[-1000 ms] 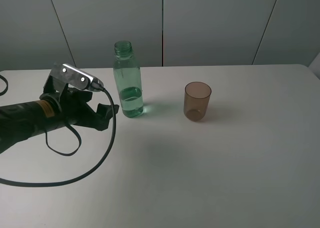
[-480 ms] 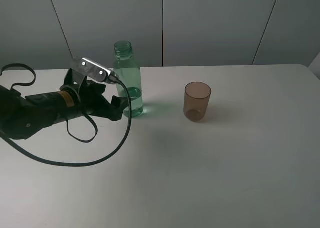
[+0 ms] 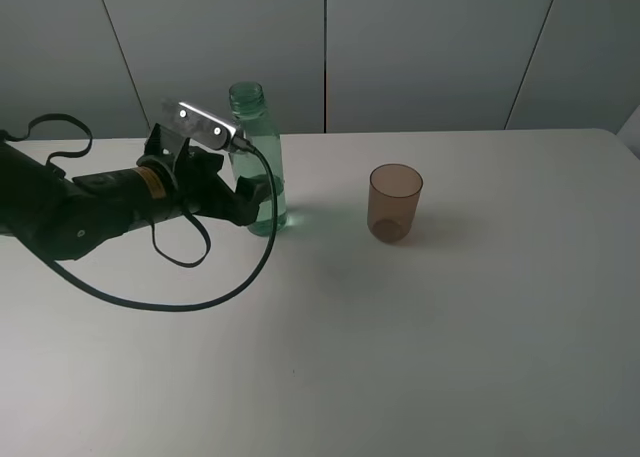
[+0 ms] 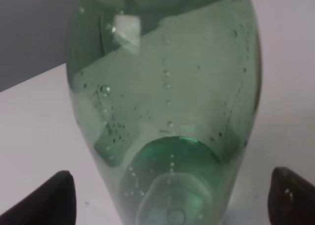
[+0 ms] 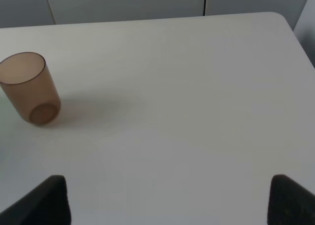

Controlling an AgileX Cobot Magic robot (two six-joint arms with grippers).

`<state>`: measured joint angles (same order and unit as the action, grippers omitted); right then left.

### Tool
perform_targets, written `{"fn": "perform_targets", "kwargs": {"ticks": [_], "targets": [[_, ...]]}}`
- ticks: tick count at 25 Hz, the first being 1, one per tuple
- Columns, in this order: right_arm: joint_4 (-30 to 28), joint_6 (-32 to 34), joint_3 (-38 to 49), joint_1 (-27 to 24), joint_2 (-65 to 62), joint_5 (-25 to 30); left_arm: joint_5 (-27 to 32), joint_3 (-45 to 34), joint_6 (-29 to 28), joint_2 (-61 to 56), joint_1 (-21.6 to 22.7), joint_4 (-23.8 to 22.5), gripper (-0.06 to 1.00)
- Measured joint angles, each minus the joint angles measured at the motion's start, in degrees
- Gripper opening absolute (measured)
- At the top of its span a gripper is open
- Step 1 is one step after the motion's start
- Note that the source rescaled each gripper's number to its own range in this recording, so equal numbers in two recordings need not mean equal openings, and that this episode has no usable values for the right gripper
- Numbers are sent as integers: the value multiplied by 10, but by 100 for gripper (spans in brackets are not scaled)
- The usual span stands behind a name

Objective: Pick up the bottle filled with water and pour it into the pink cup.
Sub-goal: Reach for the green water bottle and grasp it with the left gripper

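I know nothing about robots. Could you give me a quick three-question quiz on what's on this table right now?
1. True or false: the pink cup lies tipped over on the table.
2. Where is the left gripper? A) shut on the cup B) open, with a finger on each side of the bottle C) raised high above the bottle's mouth
3. Fill in: the bottle's neck has no ____ on it.
Key: 1 false, it stands upright. 2 B. 3 cap.
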<state>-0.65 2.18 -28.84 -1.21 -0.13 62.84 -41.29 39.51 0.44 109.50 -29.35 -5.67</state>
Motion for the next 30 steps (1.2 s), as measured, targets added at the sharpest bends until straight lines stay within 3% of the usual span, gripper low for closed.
{"fn": "perform_targets", "kwargs": {"ticks": [17,30], "targets": [[0,0,0,0,0,0,2,71,0,67,-4,-23,100],[0,0,0,0,0,0,-7,78,-1,72,-11,-23,100]]}}
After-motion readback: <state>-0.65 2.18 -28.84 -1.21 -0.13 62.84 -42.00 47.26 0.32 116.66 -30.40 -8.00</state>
